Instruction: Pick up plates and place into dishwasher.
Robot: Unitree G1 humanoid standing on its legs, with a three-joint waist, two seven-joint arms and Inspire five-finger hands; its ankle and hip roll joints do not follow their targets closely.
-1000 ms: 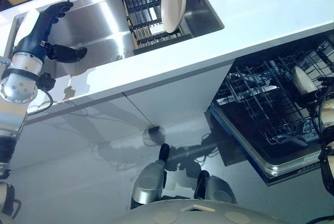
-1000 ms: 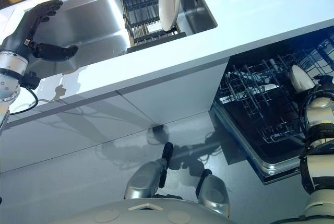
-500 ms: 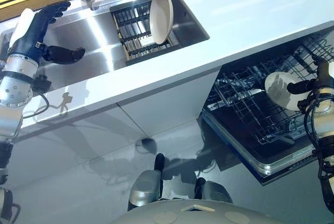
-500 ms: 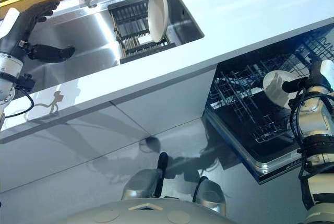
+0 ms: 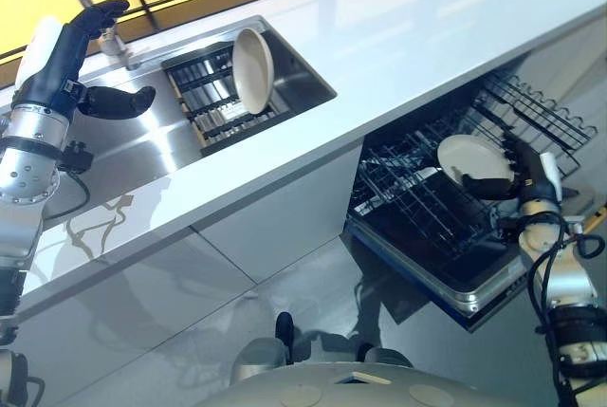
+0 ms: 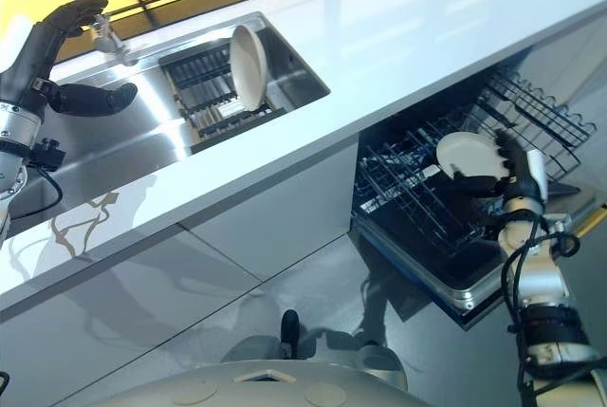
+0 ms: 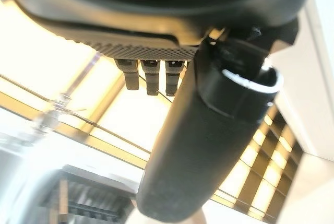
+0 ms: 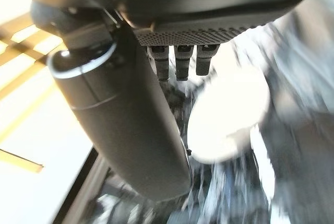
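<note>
Two plates matter here. One pale plate point(image 5: 471, 161) rests in the dishwasher rack point(image 5: 427, 200), let go by the open right hand, at about four o'clock in the head views. The second plate point(image 5: 252, 70) stands on edge in the dark drying rack point(image 5: 211, 94) inside the sink point(image 5: 133, 146), up at eleven o'clock. The left hand point(image 5: 81, 61) hovers at ten o'clock by the tap point(image 5: 112, 40), fingers loosely spread and holding nothing.

The step in hand looks like drawing the open right hand away from the plate left in the rack. Done well, that means keeping the thumb and fingers from catching the plate, and leaving it resting on the wires as the hand moves clear. The right wrist view is blurred, so the plate is probably, not certainly, clear of the fingers.
</note>
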